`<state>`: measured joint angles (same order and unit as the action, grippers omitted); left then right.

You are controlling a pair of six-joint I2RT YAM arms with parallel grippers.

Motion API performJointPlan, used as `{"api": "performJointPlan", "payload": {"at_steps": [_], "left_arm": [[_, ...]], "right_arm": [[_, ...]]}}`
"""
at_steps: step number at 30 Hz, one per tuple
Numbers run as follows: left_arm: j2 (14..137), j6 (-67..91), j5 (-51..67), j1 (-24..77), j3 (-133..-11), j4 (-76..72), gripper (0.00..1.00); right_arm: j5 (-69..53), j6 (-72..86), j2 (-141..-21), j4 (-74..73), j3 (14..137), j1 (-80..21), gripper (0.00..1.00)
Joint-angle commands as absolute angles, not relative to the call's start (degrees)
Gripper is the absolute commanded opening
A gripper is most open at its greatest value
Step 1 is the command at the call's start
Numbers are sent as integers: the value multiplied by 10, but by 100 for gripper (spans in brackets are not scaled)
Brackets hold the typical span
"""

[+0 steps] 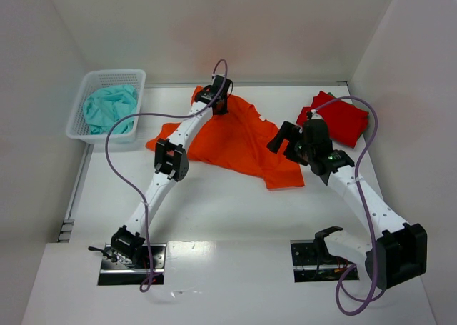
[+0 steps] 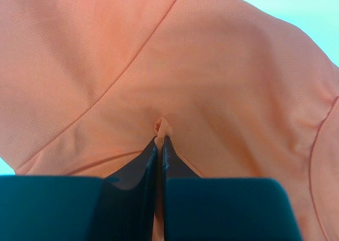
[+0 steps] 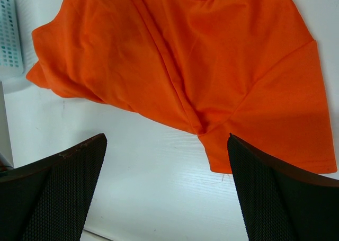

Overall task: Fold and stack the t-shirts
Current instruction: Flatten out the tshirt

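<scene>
- Since the left tool (image 1: 216,98) is clamped on just a tiny nub of the orange t-shirt (image 1: 239,143) up at its far edge, my main worry is the pinch slipping out the moment it pulls. In the left wrist view only a small pucker of cloth pokes out past the closed fingertips (image 2: 144,167).
- Can't tell if it has one layer or two. If it's one, a lift probably peels the top layer and the shirt bunches instead of spreading.
- That shirt lies rumpled and skewed across the middle of the worktop (image 1: 228,211), one sleeve pointing near-right. Any fold made from this state likely comes out lopsided unless it gets flattened first.
- Right tool (image 3: 167,188) hangs wide open over that near-right sleeve, holding nothing. If the left pulls alone, the whole shirt may just drag along rather than stretch.
- Red t-shirt (image 1: 341,118) sits at the far right, looks folded already, near the orange one. A wide sweep of the right arm could knock it apart.
- White mesh basket (image 1: 78,121) with teal cloth (image 1: 109,107) sits far left. Dragging the shirt that way risks bumping it.
</scene>
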<state>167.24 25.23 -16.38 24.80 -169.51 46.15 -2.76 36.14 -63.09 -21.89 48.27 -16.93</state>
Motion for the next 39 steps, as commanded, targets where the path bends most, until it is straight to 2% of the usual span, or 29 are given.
{"api": "performJointPlan", "payload": {"at_steps": [1,3,5,7,8,9,10,15,19,25,29,31,35,39], "left_arm": [[1644,243,-178,246,-1715,485,8],[1632,243,-178,246,-1721,502,8],[1626,236,-185,246,-1729,513,17],[1610,236,-185,246,-1734,521,18],[1609,236,-185,246,-1734,529,16],[1602,231,-180,251,-1734,538,2],[1594,230,-179,251,-1734,544,0],[1557,225,-185,261,-1729,594,0],[1472,211,-192,262,-1659,600,0],[1289,195,-190,262,-1493,600,0],[1163,211,-162,271,-1298,557,0],[1076,240,-140,273,-1138,520,0],[936,319,-96,273,-904,459,0],[820,386,-76,279,-757,444,6]], "right_arm": [[-18,358,-613,-219,473,-165,100],[-18,358,-613,-219,468,-165,100],[-18,363,-613,-219,468,-165,100],[-18,363,-608,-219,461,-165,100],[-18,363,-607,-219,461,-165,100],[-14,363,-607,-219,461,-165,100],[-13,363,-603,-219,457,-165,100],[-13,363,-598,-214,456,-165,100],[-13,363,-597,-214,451,-165,100],[-18,363,-577,-210,451,-165,100],[-24,363,-572,-208,446,-162,100],[-24,363,-566,-208,439,-160,100],[-24,363,-551,-220,432,-160,100],[-29,363,-545,-225,432,-160,100]]}}
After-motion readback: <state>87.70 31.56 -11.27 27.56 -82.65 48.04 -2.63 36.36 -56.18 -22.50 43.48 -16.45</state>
